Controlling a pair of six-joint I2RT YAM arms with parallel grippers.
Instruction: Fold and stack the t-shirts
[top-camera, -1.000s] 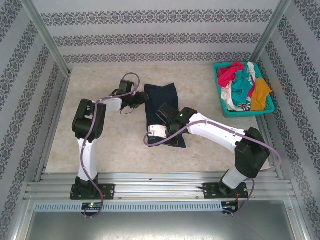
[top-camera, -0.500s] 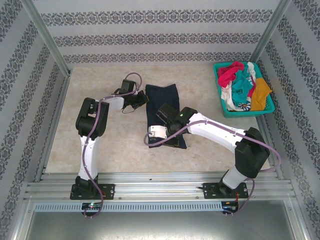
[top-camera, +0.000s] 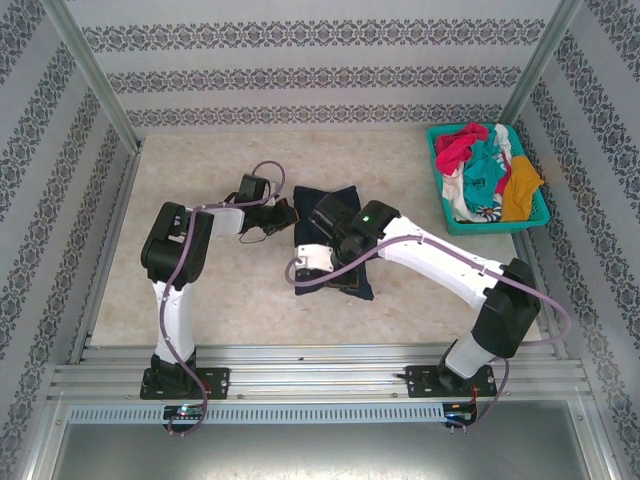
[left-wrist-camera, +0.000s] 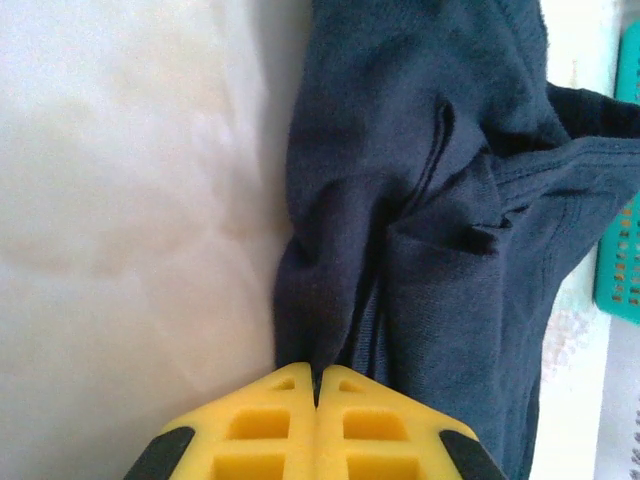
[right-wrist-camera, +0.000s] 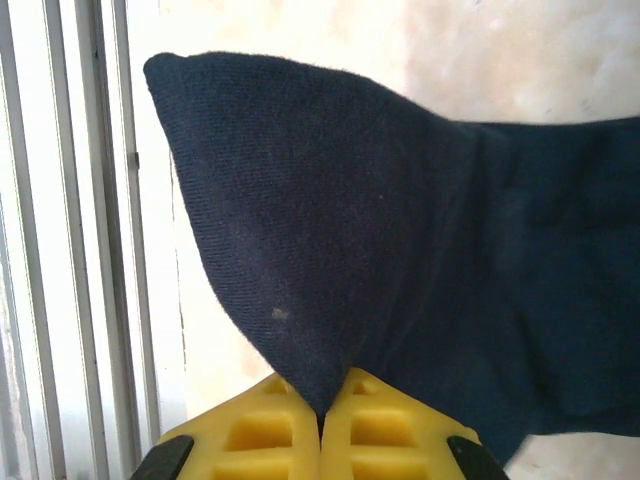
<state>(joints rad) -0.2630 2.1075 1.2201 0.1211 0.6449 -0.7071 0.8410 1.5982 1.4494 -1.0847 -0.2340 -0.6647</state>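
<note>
A dark navy t-shirt (right-wrist-camera: 450, 250) is seen bunched and partly folded at the middle of the pale table (top-camera: 200, 260), its plain fabric gathered into deep creases and overlapping layers. The left gripper (left-wrist-camera: 316, 385) is pictured at the shirt's left edge, its yellow fingers pressed together on a pinched ridge of the cloth, from which folds fan out toward a hemmed edge. The right gripper (right-wrist-camera: 320, 400) is likewise clamped on the navy fabric, a corner of which is drawn up into a peak above the closed yellow fingers. In the overhead view, both arms are shown reaching over the garment from either side. At the far right of the table, a teal lattice basket (top-camera: 497, 228) is seen heaped with crumpled shirts: red-pink (top-camera: 455, 148), teal (top-camera: 485, 165), white (top-camera: 470, 205) and mustard-orange (top-camera: 522, 190).
</note>
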